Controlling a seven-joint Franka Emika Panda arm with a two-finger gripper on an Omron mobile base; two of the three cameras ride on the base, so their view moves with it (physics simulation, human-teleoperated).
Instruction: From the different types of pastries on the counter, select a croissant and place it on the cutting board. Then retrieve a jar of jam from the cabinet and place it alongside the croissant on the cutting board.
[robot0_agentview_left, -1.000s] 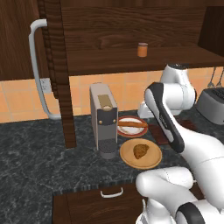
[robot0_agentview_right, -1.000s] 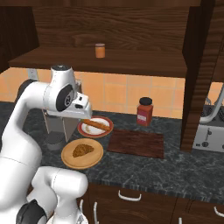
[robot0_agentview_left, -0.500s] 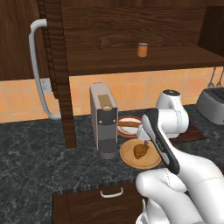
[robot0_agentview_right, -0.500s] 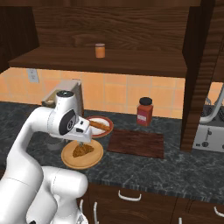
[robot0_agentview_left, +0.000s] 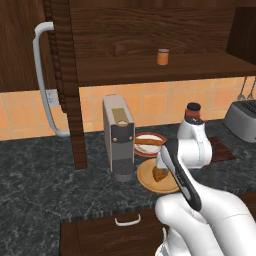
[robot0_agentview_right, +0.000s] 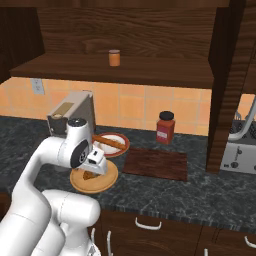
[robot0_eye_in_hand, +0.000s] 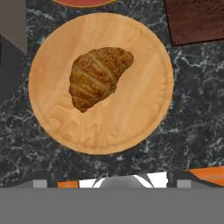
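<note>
Arm swung down from upright, now over plate. Jaws spread wide, nothing held. Croissant on plate, left of board. Risk: off-centre descent nudges croissant, or pinches plate rim.

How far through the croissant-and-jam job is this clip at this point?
Nothing is placed yet: the cutting board is bare. In hand: the open gripper hangs above the croissant, which lies on the round wooden plate. Left: grasp it, move it to the board, then fetch the jar of jam from the cabinet shelf.
</note>
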